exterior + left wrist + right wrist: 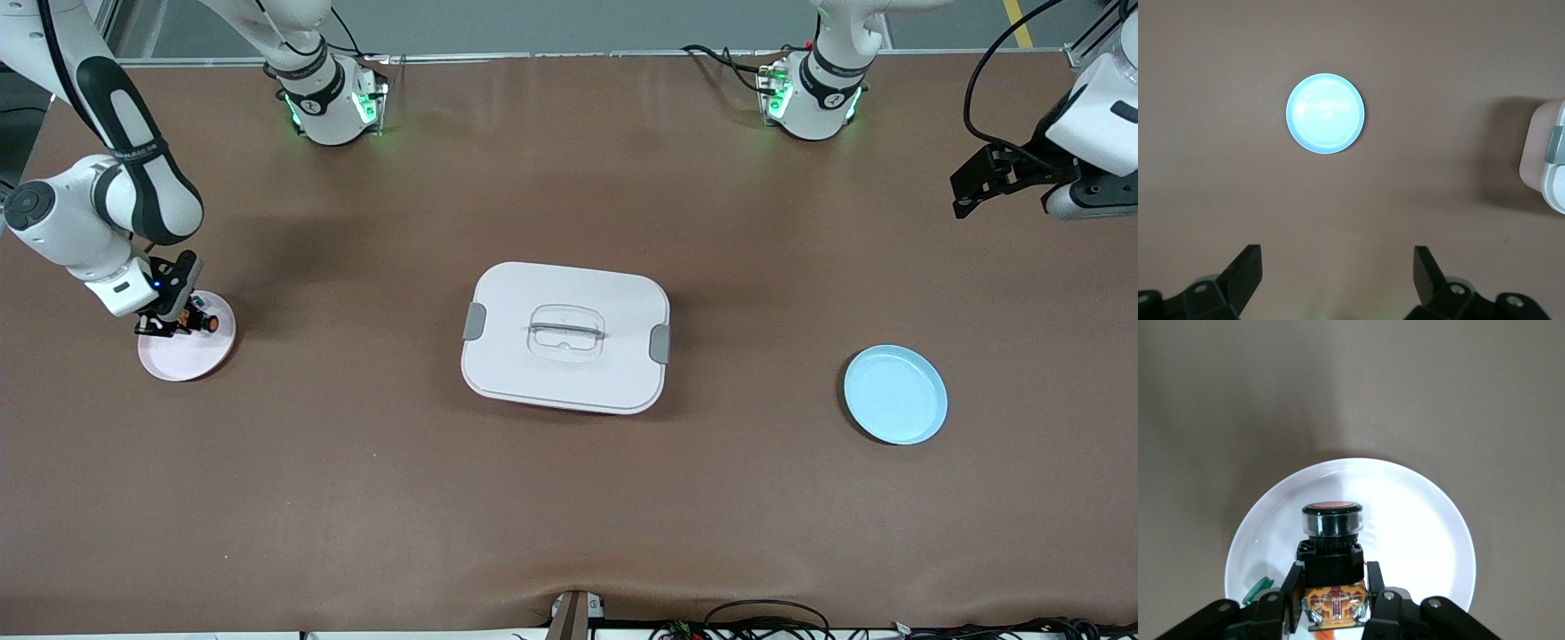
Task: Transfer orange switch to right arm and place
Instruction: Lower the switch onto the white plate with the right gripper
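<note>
1. We see the orange switch (1331,540), a stubby black push-button part with a round orange cap, grasped in the jaws of the right arm's black two-finger gripper (1333,590), just over the small round pinkish-white plate (182,356) at the right arm's end of the brown desk (569,498).
2. We judge the switch light and rigid: hard plastic with a clear ring under the cap and an exposed orange-and-metal contact block at its base. It should not deform, but its smooth round cap could roll once set down on its side.
3. The jaws are clenched on the squarish black body below the cap, which we think is the best hold: flat sides, away from the slick cap and the contact block.
4. That plate holds nothing we can name for sure; a small green shape shows at its rim beside the gripper, and we cannot tell what it is.
5. The round light-blue plate (895,394) toward the left arm's end is empty.
6. The white rectangular lidded box (565,336) with grey side latches sits mid-desk, closed; its contents are hidden.
7. The left arm's gripper (1338,267) waits high over the desk near the blue plate, jaws released and wide, holding nothing.
</note>
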### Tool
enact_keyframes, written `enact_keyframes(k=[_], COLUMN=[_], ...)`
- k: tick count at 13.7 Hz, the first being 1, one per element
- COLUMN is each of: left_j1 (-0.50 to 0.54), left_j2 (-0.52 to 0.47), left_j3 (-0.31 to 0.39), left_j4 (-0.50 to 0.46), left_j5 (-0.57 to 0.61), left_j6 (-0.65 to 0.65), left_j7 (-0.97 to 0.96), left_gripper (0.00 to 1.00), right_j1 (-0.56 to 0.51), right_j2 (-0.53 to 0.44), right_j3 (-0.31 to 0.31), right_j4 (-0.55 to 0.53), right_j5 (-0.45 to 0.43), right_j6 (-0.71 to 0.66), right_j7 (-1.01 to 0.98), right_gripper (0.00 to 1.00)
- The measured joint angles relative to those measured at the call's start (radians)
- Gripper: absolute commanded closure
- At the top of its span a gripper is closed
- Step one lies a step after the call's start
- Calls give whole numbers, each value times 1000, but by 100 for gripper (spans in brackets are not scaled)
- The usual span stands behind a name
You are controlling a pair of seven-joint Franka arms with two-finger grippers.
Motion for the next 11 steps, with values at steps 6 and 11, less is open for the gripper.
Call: enact_keyframes(k=[6, 11], left_j1=[0, 1], left_j2=[0, 0], left_j3=[0, 4], left_j4=[0, 2], left_j5=[-8, -20], left_j6=[0, -3], left_j7=[12, 14], left_gripper=[0, 0], right_j1=[-2, -2], right_j2=[46, 108], right_j3=[2, 2], right_j4=[50, 90], right_j5=[0, 0], right_j6=[0, 0], right_j7=[-16, -28], right_gripper=[100, 100])
